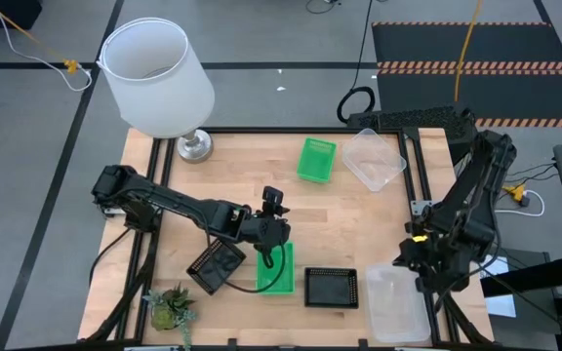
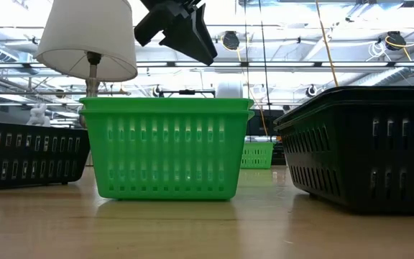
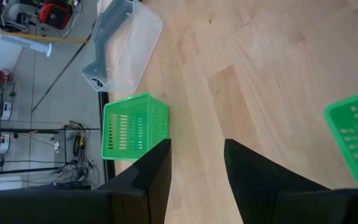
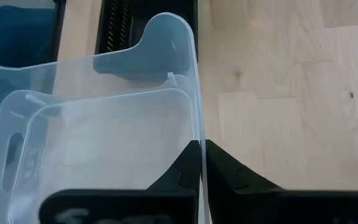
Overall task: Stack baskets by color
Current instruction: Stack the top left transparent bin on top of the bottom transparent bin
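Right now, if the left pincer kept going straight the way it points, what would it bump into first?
Probably the bare wooden table. The left pincer stands open and points down at empty wood. The far green basket and the clear basket lie off to one side of that line, though depth is hard to judge.

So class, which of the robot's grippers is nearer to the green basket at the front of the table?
Left. The left gripper hangs open just above the front green basket. The right gripper is off at the table's right edge, shut on the wall of a clear basket.
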Robot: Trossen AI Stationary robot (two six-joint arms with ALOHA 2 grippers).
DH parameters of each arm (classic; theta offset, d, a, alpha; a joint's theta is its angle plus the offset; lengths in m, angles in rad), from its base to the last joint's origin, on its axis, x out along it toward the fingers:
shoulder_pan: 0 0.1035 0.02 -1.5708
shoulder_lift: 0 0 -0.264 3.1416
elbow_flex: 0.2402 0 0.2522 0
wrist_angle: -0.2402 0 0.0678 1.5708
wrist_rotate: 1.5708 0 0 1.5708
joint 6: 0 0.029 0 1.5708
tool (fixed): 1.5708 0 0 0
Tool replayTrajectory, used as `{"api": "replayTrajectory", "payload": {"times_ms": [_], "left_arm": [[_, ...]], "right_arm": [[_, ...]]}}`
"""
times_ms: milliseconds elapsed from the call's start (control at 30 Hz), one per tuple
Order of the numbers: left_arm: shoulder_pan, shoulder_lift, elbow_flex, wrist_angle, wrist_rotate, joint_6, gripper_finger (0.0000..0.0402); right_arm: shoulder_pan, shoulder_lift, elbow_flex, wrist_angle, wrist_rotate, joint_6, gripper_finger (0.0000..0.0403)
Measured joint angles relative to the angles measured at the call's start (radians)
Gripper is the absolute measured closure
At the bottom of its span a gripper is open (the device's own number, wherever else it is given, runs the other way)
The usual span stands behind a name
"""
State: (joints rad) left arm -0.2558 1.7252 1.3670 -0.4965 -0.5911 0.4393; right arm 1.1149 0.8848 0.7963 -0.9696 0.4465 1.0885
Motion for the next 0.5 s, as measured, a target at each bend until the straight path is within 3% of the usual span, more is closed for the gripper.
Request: {"api": "replayTrajectory", "payload": {"times_ms": [233,500], "left_arm": [[0.0,0.0,0.0,0.0,0.0,0.0,0.0252],[0.0,0.0,0.0,0.0,0.0,-0.004,0.0252]], "right_arm": [[0.0,0.028,0.0,0.0,-0.004,0.028,0.0397],[0.0,0.046,0.0,-0.008,-0.012,0.08,0.0354]]}}
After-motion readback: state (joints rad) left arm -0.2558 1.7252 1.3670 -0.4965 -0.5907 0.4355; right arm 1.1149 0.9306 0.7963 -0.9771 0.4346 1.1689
